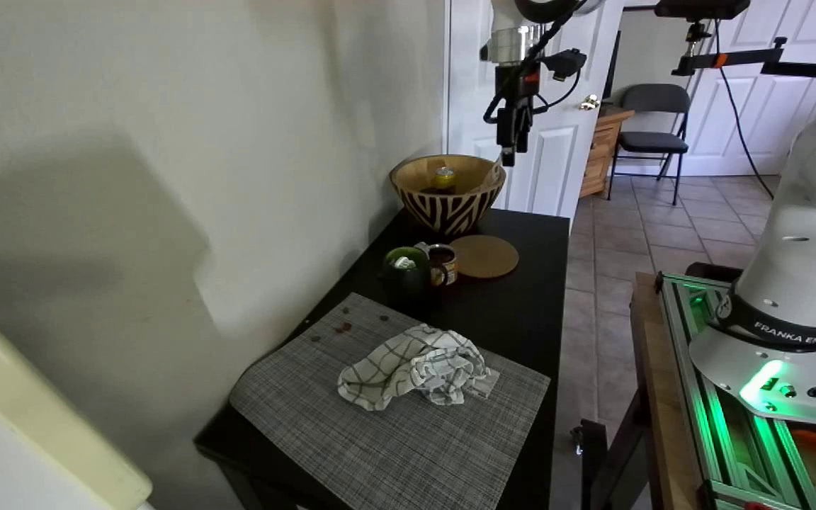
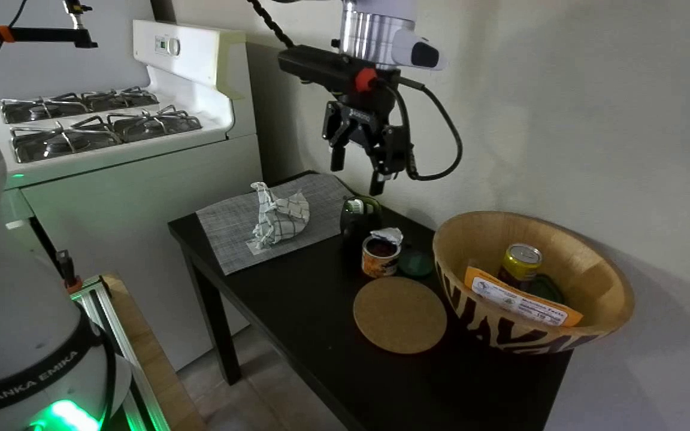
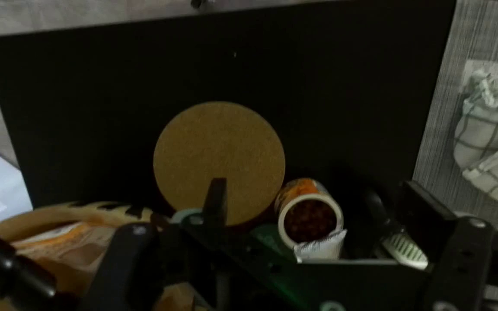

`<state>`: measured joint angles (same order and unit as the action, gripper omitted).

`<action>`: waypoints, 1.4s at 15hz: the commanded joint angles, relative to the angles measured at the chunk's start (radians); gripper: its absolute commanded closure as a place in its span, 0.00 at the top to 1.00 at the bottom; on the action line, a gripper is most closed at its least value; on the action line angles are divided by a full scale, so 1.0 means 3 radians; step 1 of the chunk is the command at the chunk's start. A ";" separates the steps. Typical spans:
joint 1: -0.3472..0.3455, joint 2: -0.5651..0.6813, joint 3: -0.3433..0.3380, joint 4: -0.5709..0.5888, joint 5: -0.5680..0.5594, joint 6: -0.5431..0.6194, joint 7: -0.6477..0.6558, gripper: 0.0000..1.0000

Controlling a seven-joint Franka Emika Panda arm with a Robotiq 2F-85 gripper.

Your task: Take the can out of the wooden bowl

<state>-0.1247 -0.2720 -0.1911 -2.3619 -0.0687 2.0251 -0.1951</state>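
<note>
The can [image 2: 521, 263] is yellow with a silvery top and stands upright inside the wooden bowl [image 2: 501, 332]. In an exterior view the can [image 1: 443, 177] also shows above the rim of the bowl [image 1: 447, 212]. In the wrist view only part of the bowl's rim [image 3: 102, 209] shows at the lower left, and the can is hidden. My gripper [image 2: 357, 172] is open and empty, pointing down, high above the table and beside the bowl. In the wrist view the gripper's fingers [image 3: 318, 194] are wide apart, with an open tin in view between them, well below.
An orange packet [image 2: 521, 302] leans in the bowl beside the can, near a dark green round object [image 2: 544, 288]. A tan disc [image 2: 400, 314], the open tin [image 2: 380, 263] and a dark mug [image 2: 357, 227] stand nearby. A checked cloth [image 1: 415, 365] lies on a grey mat [image 1: 408, 446]. A wall borders the table.
</note>
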 commanded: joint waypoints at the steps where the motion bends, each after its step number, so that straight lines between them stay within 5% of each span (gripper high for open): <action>1: -0.0020 0.0415 -0.0191 0.0380 0.0253 0.0412 -0.0516 1.00; 5: -0.0075 0.0925 -0.0366 0.1043 0.0684 0.0183 -0.1468 1.00; 8: -0.0282 0.1296 -0.0374 0.1593 0.0553 -0.0114 -0.1541 1.00; 9: -0.0257 0.0975 -0.0282 0.1178 0.0547 0.0101 -0.1446 1.00; 14: -0.0307 0.1053 -0.0236 0.1274 0.0546 0.0079 -0.1456 1.00; 21: -0.0722 0.1410 -0.0357 0.1438 0.1434 0.0114 -0.2586 1.00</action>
<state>-0.2813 0.0861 -0.2910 -1.9774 0.2498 2.0898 -0.8068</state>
